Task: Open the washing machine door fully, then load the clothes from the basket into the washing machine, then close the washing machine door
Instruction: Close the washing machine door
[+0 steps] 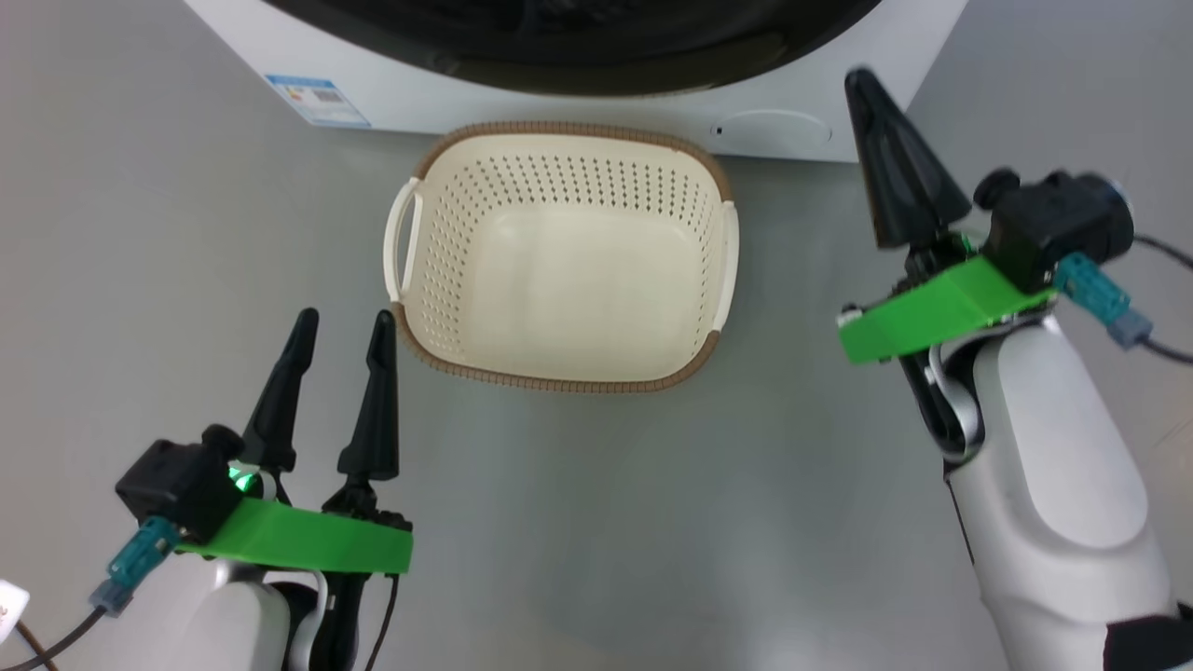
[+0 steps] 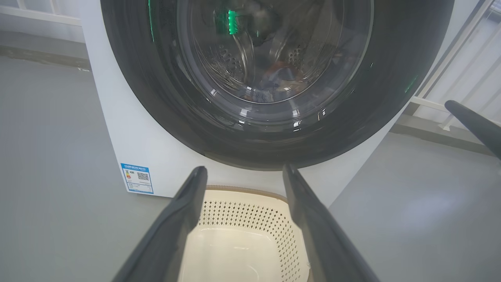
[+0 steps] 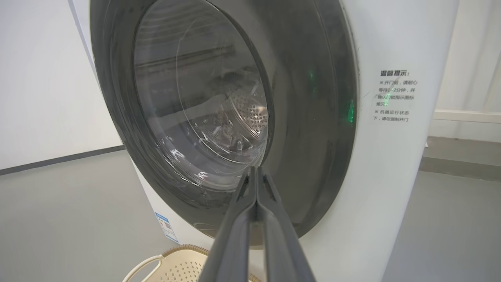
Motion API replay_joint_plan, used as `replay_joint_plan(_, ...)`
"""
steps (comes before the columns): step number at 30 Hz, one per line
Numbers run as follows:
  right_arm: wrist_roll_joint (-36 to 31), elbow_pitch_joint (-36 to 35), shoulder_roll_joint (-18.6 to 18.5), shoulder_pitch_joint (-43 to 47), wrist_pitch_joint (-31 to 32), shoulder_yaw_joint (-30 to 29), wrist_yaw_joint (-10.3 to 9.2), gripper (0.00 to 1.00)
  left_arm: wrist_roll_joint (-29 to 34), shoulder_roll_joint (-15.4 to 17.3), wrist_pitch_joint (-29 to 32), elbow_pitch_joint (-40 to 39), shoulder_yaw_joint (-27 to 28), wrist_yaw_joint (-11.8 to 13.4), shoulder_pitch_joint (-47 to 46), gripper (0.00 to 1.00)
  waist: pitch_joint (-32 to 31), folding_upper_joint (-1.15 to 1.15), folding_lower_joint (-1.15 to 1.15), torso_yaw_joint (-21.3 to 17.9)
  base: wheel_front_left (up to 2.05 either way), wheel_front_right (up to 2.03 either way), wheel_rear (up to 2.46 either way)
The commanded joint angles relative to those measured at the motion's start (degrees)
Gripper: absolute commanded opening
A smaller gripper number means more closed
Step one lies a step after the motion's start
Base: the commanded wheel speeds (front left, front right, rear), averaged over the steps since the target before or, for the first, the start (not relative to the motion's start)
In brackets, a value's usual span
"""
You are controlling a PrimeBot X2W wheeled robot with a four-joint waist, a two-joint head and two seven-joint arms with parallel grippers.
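Two arms poised before the shut washing machine door (image 3: 313, 117), with the basket (image 1: 559, 382) between them.
Nearest, the left gripper (image 1: 345, 319) sits low, its dark fingers spread apart and holding nothing, beside the basket's near-left corner. The right gripper (image 1: 859, 82) is raised on a bent pale forearm (image 1: 1053, 447), fingers pressed tight together around nothing, tips aimed at the door's lower black rim. Beyond, the basket stands just before the white washing machine (image 1: 298, 47); blue clothes (image 2: 280, 80) show dimly behind the glass.
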Motion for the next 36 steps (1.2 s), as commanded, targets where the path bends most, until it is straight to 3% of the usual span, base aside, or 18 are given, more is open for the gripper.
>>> replay_joint_plan(1, 0.64, -1.56, 1.63, 2.44, 0.2, 0.67, -0.33, 0.93, 0.78, 1.45, -0.36, -1.17, 2.46, -0.09, 1.2, 1.0, -2.25, 0.0, 0.0, -0.81, 0.0, 0.0, 0.0)
replay_joint_plan(2, 0.89, -1.61, 1.63, 3.46, 0.2, 0.3, -0.33, 1.0, 0.93, 1.49, -0.36, -1.1, 2.64, -0.09, 1.5, 1.0, -2.86, 0.0, 0.0, -0.95, 0.0, 0.0, 0.0)
replay_joint_plan(12, 2.71, -2.99, 1.63, 12.24, 0.2, -1.64, -0.33, 1.0, 1.9, 1.14, -0.36, -0.6, 6.63, -0.09, 5.29, 1.0, -8.61, 0.0, 0.0, -3.02, 0.0, 0.0, 0.0)
replay_joint_plan(26, 5.4, -5.71, 1.63, 26.96, 0.2, -2.29, -0.33, 1.0, 3.71, 1.87, -0.36, 0.29, 8.28, -0.09, 11.65, 1.0, -16.79, 0.0, 0.0, -8.0, 0.0, 0.0, 0.0)
replay_joint_plan(36, 5.23, -7.92, 1.63, 32.02, 0.2, -2.12, -0.33, 1.0, 5.16, 2.05, -0.36, 0.47, 9.11, -0.09, 14.69, 1.0, -20.43, 0.0, 0.0, -11.25, 0.0, 0.0, 0.0)
